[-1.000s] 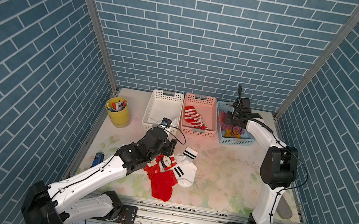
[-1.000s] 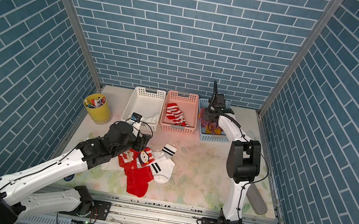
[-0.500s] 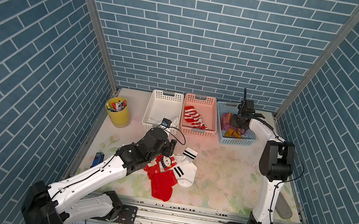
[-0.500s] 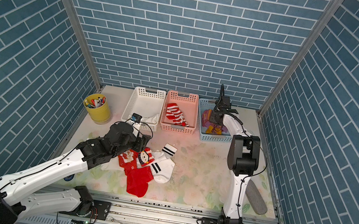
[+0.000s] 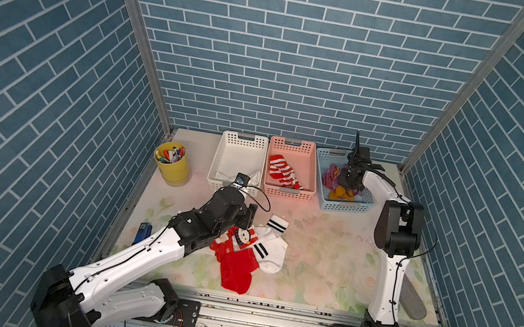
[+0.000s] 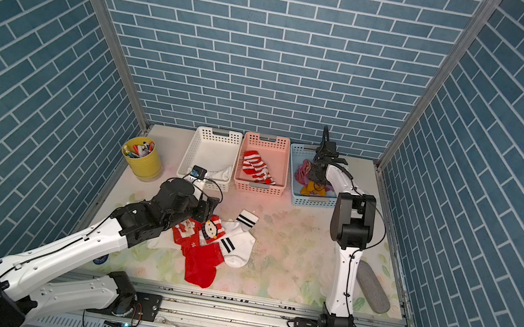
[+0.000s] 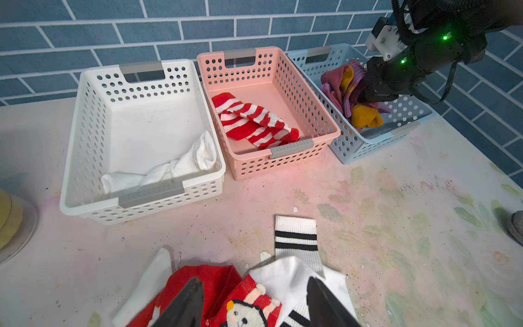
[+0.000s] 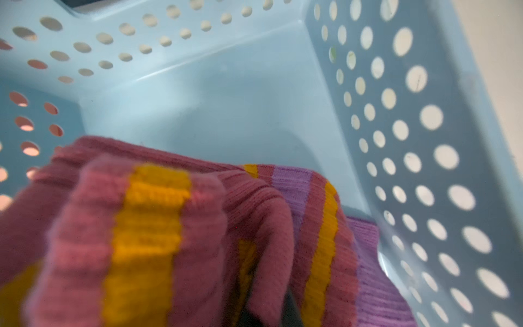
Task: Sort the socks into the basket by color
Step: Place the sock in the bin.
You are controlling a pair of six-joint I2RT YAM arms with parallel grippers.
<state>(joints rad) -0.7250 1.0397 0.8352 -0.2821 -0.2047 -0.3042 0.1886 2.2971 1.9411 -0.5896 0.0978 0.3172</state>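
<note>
1. Nearest, a grey oval pad lay on the desk, well to the near right of the pink basket.
2. On the near side of the pink basket, a little to its left, a red snowman sock and white socks with black bands overlapped on the desk.
3. The left arm stretched low and forward from its base. The left hand hung over the edge of those socks closest to the pink basket, pointing toward it. Its fingers stood apart, released, with nothing between them; whether they touched the fabric could not be told.
4. Inside the pink basket lay a red-white striped sock. Just left of it stood a white basket holding a plain white sock, and farther left a yellow cup of pens.
5. Just right of the pink basket stood a blue basket. The right arm rose upright to its elbow, then reached forward and down. The right hand dipped into that basket, clenched on a mauve sock with mustard bands that bunched against it.
</note>
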